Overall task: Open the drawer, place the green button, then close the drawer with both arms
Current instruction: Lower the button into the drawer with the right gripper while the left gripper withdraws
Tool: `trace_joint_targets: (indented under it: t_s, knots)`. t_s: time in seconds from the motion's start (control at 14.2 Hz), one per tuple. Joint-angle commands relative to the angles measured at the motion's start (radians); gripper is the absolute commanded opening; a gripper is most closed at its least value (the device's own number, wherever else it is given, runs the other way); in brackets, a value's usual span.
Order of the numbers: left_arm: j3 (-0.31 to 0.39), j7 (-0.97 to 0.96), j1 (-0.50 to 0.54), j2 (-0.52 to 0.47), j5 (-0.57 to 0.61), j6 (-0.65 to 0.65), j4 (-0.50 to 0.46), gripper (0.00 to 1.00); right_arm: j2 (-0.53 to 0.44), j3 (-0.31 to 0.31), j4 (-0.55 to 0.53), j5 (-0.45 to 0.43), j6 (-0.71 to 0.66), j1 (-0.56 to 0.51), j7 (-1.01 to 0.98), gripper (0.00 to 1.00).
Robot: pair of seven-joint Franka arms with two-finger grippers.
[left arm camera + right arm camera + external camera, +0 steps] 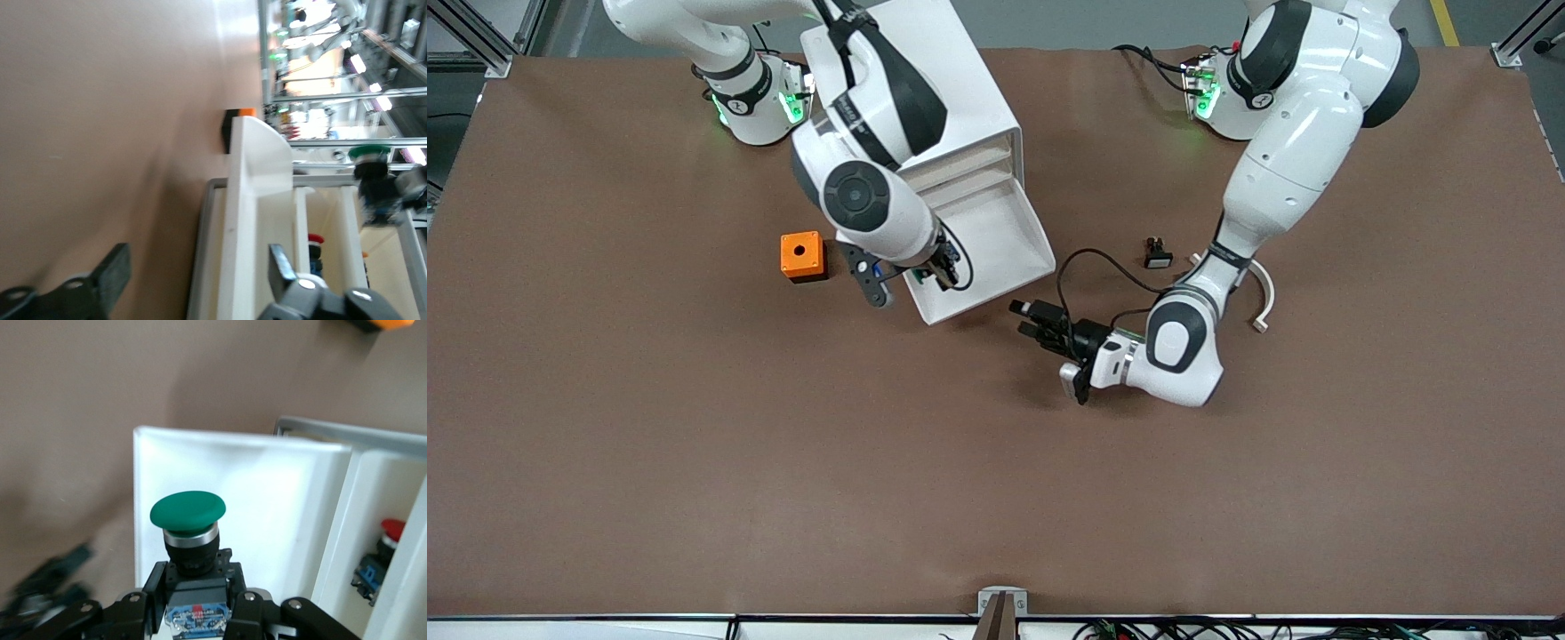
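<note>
Green-capped, the button (187,520) sits clamped in your right gripper (941,269) over the open drawer (996,233); its label is unreadable. Your left gripper (1033,322), fingers parted and empty, moves beside the drawer.

No lettering, label or number can be read on anything here.

- A robotics lab or industrial test cell, by every sign: two glossy white robot arms (1280,169) rise from bases glowing with green status lights along the top edge of the frame.
- A wide brown-covered work table (694,462) fills the frame, with silver aluminium framing posts (480,36) at the upper corners.
- Grey floor with a yellow marking line (1445,22) upper right; bundled cables (1183,629) along the bottom edge.
</note>
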Motion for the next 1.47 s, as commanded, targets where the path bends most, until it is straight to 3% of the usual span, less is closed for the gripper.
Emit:
trace_joint_targets:
  t_s: [0.0,0.21,0.42,0.7,1.4]
  knots:
    - [-0.005,-0.101,0.032,-0.013,0.198,-0.046,0.098,1.00,-0.022,-0.009,-0.070,0.017,0.068,0.019,0.053,0.18]
    - [0.006,-0.154,0.029,-0.033,0.371,-0.047,0.152,1.00,-0.016,-0.009,-0.121,0.017,0.167,0.052,0.074,0.18]
    - [0.063,-0.162,0.015,-0.066,0.531,-0.046,0.169,1.00,0.012,-0.009,-0.124,0.017,0.204,0.063,0.074,0.18]
    - [0.078,-0.185,0.014,-0.086,0.648,-0.017,0.175,1.00,0.042,-0.009,-0.124,0.017,0.213,0.080,0.074,0.19]
    - [0.072,-0.884,-0.061,-0.198,1.069,0.028,0.169,1.00,0.105,-0.010,-0.114,0.016,0.259,0.102,0.072,0.27]
